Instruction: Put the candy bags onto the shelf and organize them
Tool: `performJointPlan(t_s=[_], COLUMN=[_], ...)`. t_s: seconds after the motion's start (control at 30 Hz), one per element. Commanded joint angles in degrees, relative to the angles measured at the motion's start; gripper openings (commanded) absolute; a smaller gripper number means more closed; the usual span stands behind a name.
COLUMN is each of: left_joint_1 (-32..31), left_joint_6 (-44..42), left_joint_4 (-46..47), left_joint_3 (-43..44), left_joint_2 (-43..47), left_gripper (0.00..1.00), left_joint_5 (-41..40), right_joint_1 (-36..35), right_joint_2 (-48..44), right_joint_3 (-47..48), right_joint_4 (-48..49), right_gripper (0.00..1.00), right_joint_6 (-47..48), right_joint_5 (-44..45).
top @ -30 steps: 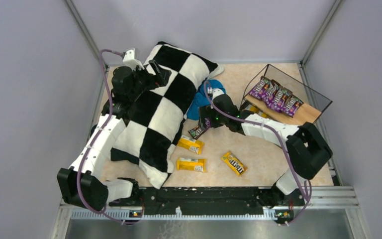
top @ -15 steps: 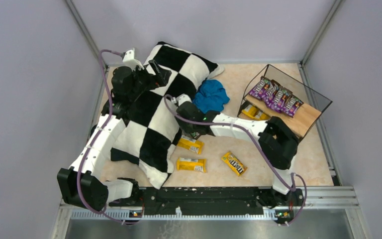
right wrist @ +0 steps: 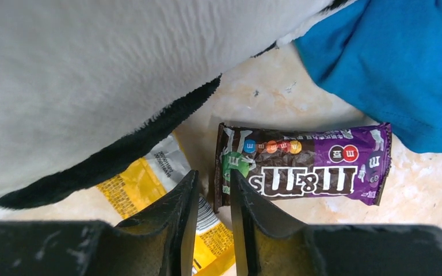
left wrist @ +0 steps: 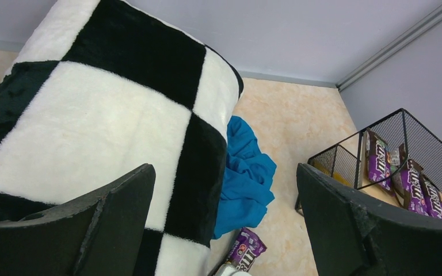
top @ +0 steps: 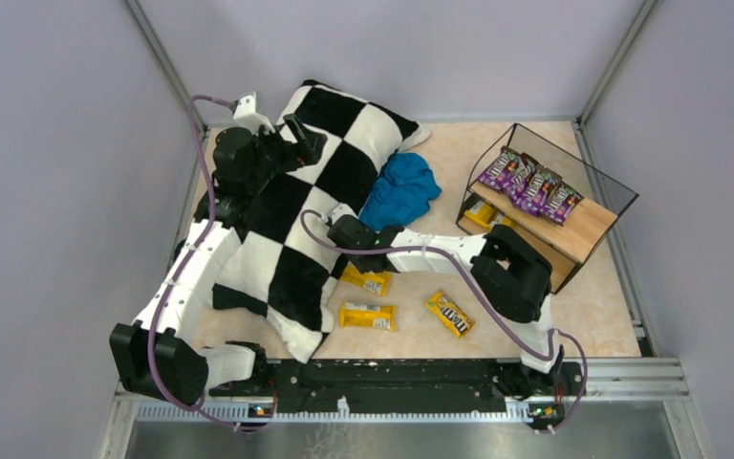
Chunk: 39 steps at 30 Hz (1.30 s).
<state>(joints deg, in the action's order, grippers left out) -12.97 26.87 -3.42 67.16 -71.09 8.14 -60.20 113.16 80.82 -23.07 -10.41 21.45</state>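
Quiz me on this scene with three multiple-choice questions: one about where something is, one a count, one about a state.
1. Where does the blue cloth lie?
A) on the table, between the checkered pillow and the shelf
B) on the shelf's top board
C) on top of the pillow

2. How many purple packets lie on the shelf's top board?
A) two
B) seven
C) four

3. How does the left gripper stand?
A) clamped on the pillow
B) open and empty
C) clamped on the cloth

Answers: 1 A, the top view shows it on the table between them. 2 C, four lie side by side in a row. 3 B, its wrist view shows the fingers wide apart with nothing between them.
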Motion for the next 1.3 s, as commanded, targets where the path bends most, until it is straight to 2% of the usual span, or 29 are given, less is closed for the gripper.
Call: performJointPlan(t_s=[0.0, 0.13, 0.23, 0.47, 0.63, 0.8, 0.97, 1.03, 1.13, 1.27], left_joint_1=[0.9, 1.3, 1.7, 2.1, 2.1, 2.1, 2.2, 2.2, 2.2, 2.2], left_joint_6=[-0.2, -0.2, 0.3, 1.3, 1.3, 1.4, 1.8, 2.0, 2.0, 2.3], left_joint_4=[3.0, 3.0, 3.0, 3.0, 3.0, 3.0, 3.8, 4.7, 4.8, 4.8], left_joint_3=[0.6, 0.6, 0.5, 0.3, 0.3, 0.1, 0.2, 0.1, -0.1, -0.1], left_joint_2=[1.1, 1.0, 0.8, 0.4, 0.4, 0.3, 0.3, 0.4, 0.4, 0.0], left_gripper=[0.99, 0.98, 0.98, 0.98, 0.98, 0.98, 0.98, 0.98, 0.98, 0.98], left_joint_5=[0.9, 0.8, 1.5, 2.9, 3.0, 2.8, 3.5, 3.8, 3.5, 4.1], right_joint_1=[-0.1, -0.2, -0.4, -0.4, -0.4, -0.4, -0.6, -1.2, -3.0, -4.5], right_joint_2=[2.6, 3.6, 4.1, 1.8, -4.2, -11.6, -14.3, -14.7, -14.7, -14.7], right_joint_3=[3.3, 3.3, 2.8, -1.5, -5.8, -8.4, -10.3, -12.1, -13.5, -14.0], right_joint_4=[1.0, 1.2, 0.8, 4.6, 6.6, 3.1, 1.6, 3.2, 4.5, 3.8], right_gripper=[0.26, 0.25, 0.24, 0.0, 0.0, 0.0, 0.0, 0.0, 0.0, 0.0], right_joint_6=[1.0, 1.0, 1.1, 1.1, 3.9, 6.3, 5.7, 5.1, 4.8, 4.8], right_joint_5=[2.7, 2.8, 6.0, 6.9, 6.3, 4.5, -9.2, -12.2, -12.4, -7.6])
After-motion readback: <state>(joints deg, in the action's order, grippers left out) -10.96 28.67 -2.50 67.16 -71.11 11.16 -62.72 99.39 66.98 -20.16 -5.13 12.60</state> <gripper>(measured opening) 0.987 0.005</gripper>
